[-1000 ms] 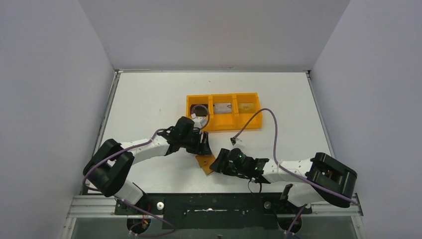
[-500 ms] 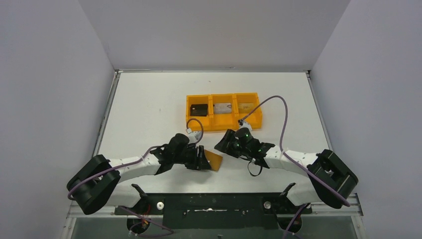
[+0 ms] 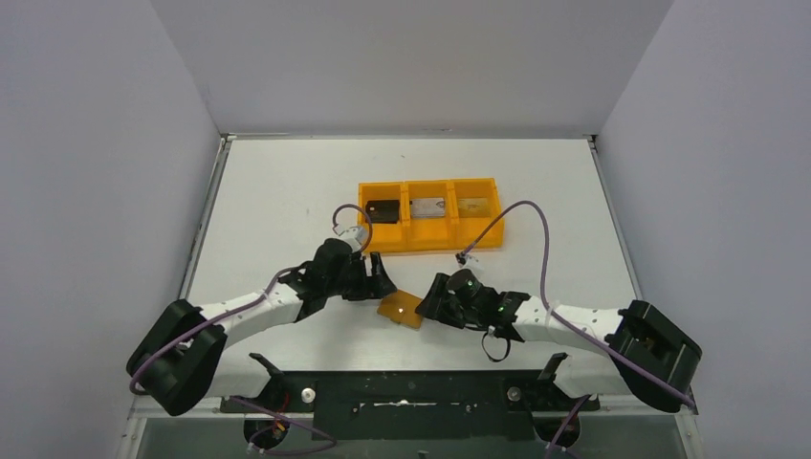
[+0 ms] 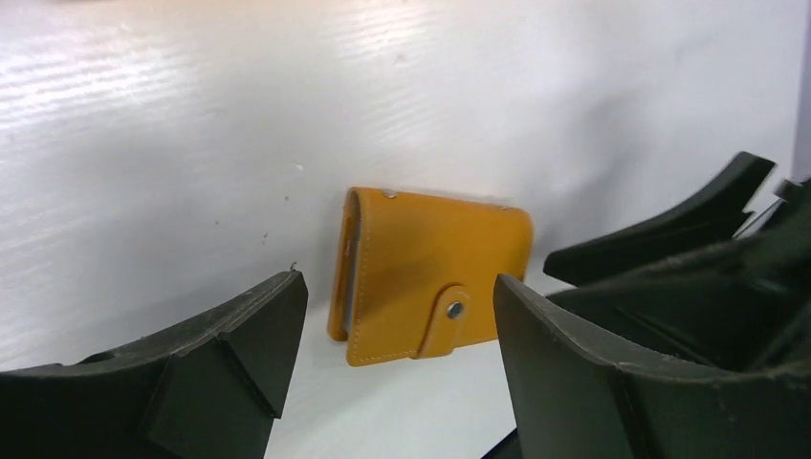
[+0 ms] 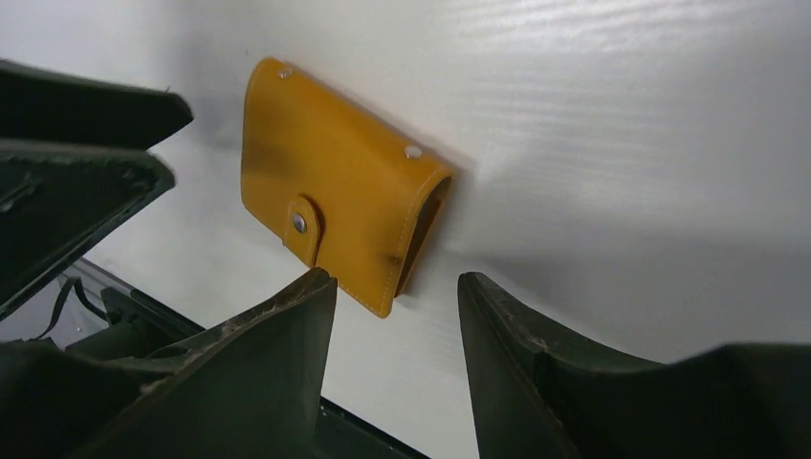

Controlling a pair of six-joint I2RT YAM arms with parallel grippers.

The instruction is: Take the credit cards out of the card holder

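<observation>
**Card holder let go, cards out**
The left pincer [image 3: 381, 279] has released the small tan-brown leather bifold card holder [image 3: 400, 309]. It now lies snapped shut on the white tabletop [image 3: 287, 191], near centre, between both unclenched pincers, the right pincer [image 3: 427, 305] just beside it. The thin flat credit cards [image 3: 427, 207] sit in the far orange plastic tray [image 3: 428, 247], so the task looks finished.

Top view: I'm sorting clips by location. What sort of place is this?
Probably a robotics lab test cell: bare grey walls box in a white table, two robot arms sit at its near edge, with an orange tray and a card holder laid out.
</observation>
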